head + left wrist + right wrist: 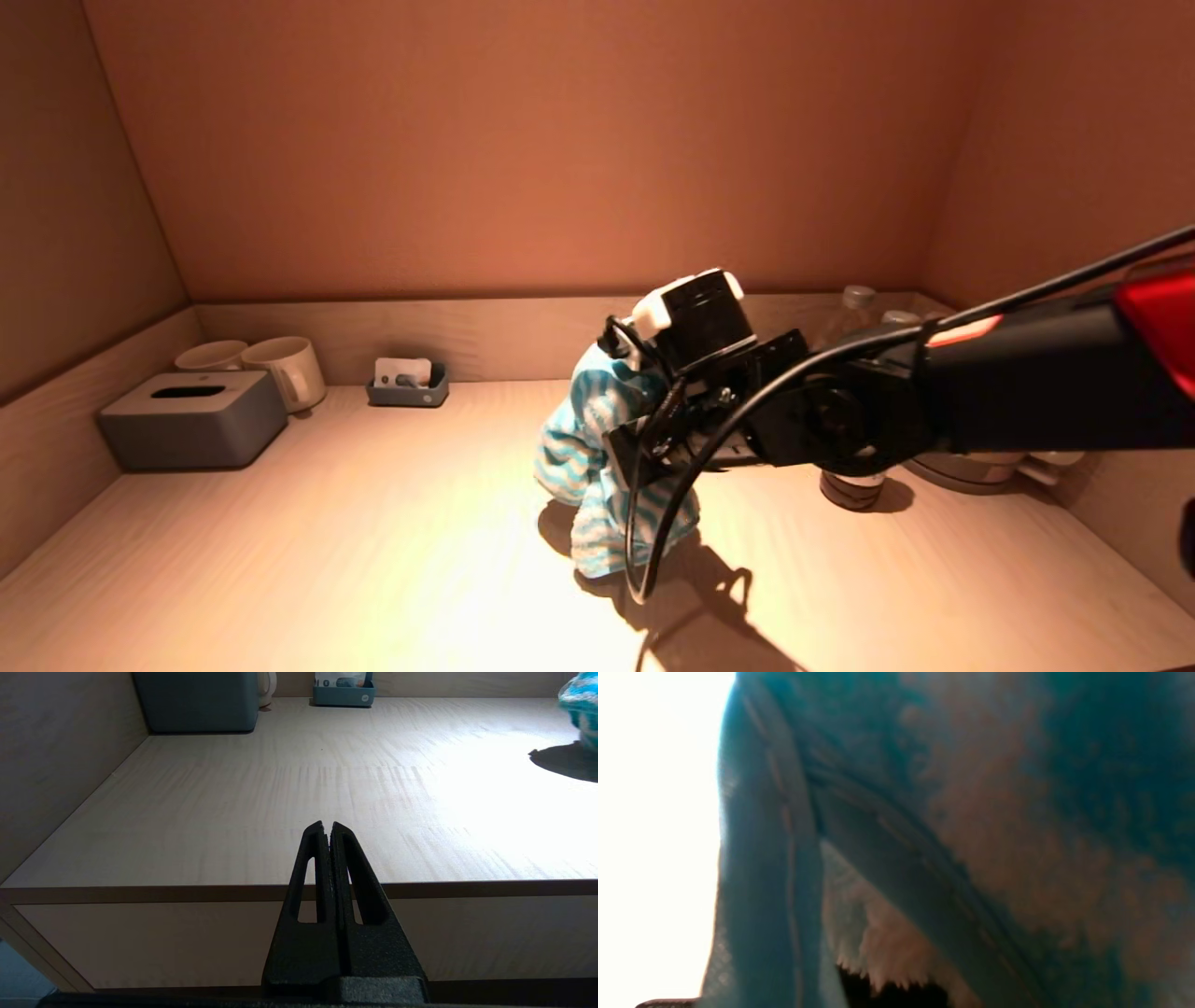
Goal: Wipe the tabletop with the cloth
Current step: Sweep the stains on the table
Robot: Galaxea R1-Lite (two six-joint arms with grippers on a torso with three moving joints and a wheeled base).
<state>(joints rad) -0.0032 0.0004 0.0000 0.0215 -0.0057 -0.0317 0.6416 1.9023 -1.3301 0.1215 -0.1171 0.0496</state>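
A teal-and-white striped cloth hangs bunched from my right gripper over the middle of the light wooden tabletop. Its lower end hangs at or just above the wood, with a shadow beneath it. The cloth fills the right wrist view and hides the fingers; the gripper is shut on it. The cloth's edge shows in the left wrist view. My left gripper is shut and empty, parked in front of the table's front edge, and is out of the head view.
A grey tissue box and two white mugs stand at the back left. A small grey tray sits by the back wall. Clear bottles and a round base are at the right behind the arm. Walls enclose three sides.
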